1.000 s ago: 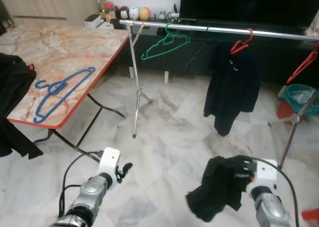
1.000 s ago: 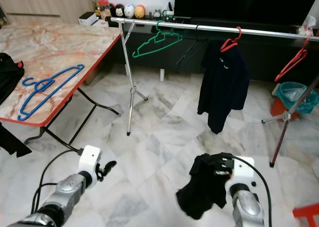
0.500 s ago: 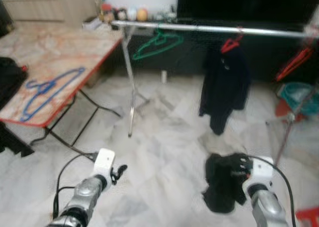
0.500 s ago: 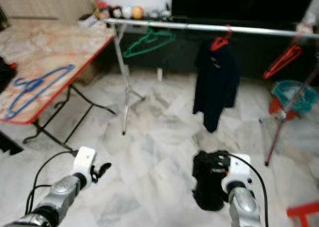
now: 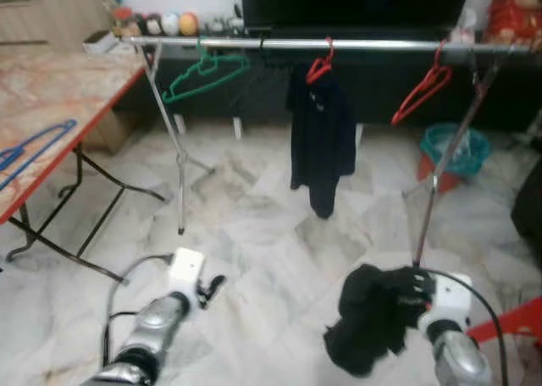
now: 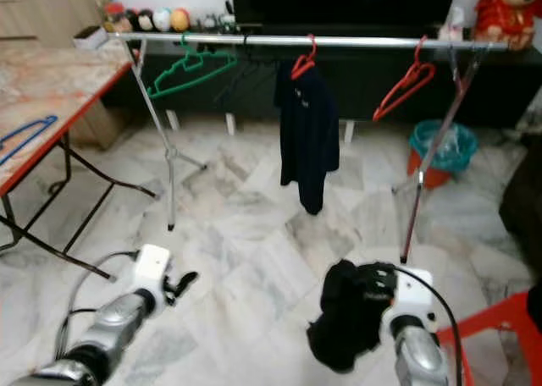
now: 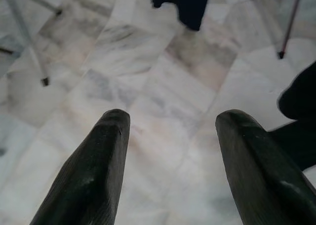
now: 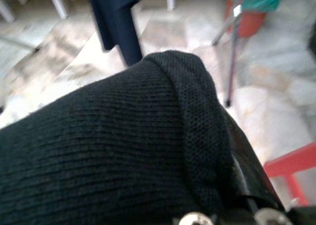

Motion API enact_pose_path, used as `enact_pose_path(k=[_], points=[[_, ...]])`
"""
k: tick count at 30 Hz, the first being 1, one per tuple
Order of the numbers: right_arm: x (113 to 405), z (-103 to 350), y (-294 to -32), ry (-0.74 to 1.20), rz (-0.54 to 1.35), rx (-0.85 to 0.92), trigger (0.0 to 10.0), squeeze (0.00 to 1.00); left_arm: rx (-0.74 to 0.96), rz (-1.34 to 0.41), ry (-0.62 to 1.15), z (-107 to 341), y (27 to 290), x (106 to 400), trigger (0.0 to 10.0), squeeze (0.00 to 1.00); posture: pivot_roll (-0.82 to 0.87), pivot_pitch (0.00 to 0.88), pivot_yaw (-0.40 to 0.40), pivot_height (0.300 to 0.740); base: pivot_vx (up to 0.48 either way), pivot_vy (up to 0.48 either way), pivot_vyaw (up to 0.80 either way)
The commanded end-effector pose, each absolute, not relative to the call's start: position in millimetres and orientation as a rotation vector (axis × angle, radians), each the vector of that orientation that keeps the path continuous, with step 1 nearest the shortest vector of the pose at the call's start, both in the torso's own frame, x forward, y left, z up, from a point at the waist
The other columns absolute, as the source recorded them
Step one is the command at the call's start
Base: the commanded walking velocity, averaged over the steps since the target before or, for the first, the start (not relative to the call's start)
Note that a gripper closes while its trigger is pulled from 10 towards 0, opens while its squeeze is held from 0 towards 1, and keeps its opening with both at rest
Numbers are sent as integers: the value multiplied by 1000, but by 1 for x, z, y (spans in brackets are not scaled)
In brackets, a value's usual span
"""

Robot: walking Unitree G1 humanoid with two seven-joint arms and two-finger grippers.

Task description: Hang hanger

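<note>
At lower right of your head view, the right end effector [image 5: 417,291] pinches a crumpled black knit garment [image 5: 370,317] that droops above the marble floor [image 5: 254,234]. At lower left, the left end effector [image 7: 170,136] is spread and holds nothing. Across the top, the rail [image 5: 364,44] carries a green hanger [image 5: 203,71], a dark hung garment [image 5: 322,136] and a bare red hanger [image 5: 422,90]. A teal bin [image 5: 455,149] stands at right; its contents cannot be made out.

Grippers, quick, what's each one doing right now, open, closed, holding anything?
Left gripper: open, fingers apart, holding nothing, high over the marble floor.
Right gripper: closed on a bunched black garment.
</note>
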State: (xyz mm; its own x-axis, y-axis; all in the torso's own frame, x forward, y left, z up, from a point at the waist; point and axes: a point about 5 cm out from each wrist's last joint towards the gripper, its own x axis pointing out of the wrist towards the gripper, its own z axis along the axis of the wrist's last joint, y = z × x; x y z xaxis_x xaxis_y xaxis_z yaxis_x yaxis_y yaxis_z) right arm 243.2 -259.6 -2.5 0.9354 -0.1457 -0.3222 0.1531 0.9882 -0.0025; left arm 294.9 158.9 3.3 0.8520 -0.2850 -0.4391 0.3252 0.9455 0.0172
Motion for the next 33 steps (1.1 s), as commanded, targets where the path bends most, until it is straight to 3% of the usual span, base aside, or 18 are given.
enact_pose_path(k=[1, 11, 15, 21, 28, 33], points=[[252, 6, -255, 273, -147, 33, 10000, 0, 111, -296, 457, 3, 172, 294, 10000, 0, -7, 0, 31, 740, 0, -356, 0], [254, 7, -252, 279, -90, 35, 10000, 0, 101, -325, 437, 9, 166, 299, 10000, 0, -15, 0, 25, 740, 0, -162, 0], [256, 11, -236, 290, 142, -2, 10000, 0, 85, -445, 392, 21, 152, 307, 10000, 0, -15, 0, 18, 740, 0, 0, 0], [254, 16, -226, 305, 327, -43, 10000, 0, 91, -591, 367, 30, 132, 311, 10000, 0, -21, 0, 16, 740, 0, 0, 0], [263, 29, -230, 256, 275, -23, 10000, 0, 87, -590, 365, 31, 128, 311, 10000, 0, -20, 0, 13, 740, 0, 0, 0], [267, 31, -226, 269, 320, -50, 10000, 0, 61, -737, 337, 41, 110, 308, 10000, 0, -13, 0, 21, 740, 0, 0, 0]])
